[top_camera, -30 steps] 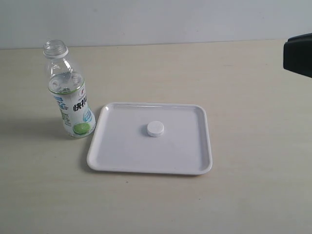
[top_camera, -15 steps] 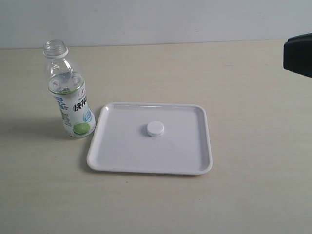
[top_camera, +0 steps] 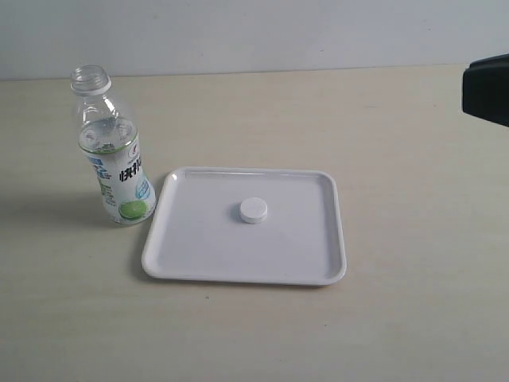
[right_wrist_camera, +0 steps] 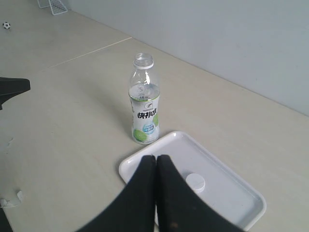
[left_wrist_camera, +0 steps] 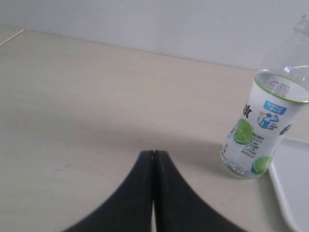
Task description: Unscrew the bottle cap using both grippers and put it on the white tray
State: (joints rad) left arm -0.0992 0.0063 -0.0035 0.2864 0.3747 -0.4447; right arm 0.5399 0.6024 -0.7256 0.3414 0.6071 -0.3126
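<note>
Exterior view risk is judged slight: the uncapped bottle (top_camera: 115, 159), upright at left just beside the white tray (top_camera: 318, 256), could be toppled if brushed in passing. The left gripper (left_wrist_camera: 153, 157) and right gripper (right_wrist_camera: 156, 160) are clenched on nothing. The small round bottle cap (top_camera: 254, 211) is laid flat mid-frame on glossy, low-rimmed plastic; the bottle is clear.

From my station I count one bottle (top_camera: 115, 155), at the left of the exterior view. One cap (top_camera: 254, 210) sits near the middle of that frame, and there is one tray (top_camera: 199, 255) around it. One table (top_camera: 398, 159) carries all three. I count two grippers, the left gripper (left_wrist_camera: 153, 153) and the right gripper (right_wrist_camera: 155, 157), each with two black fingers (left_wrist_camera: 137, 193).
</note>
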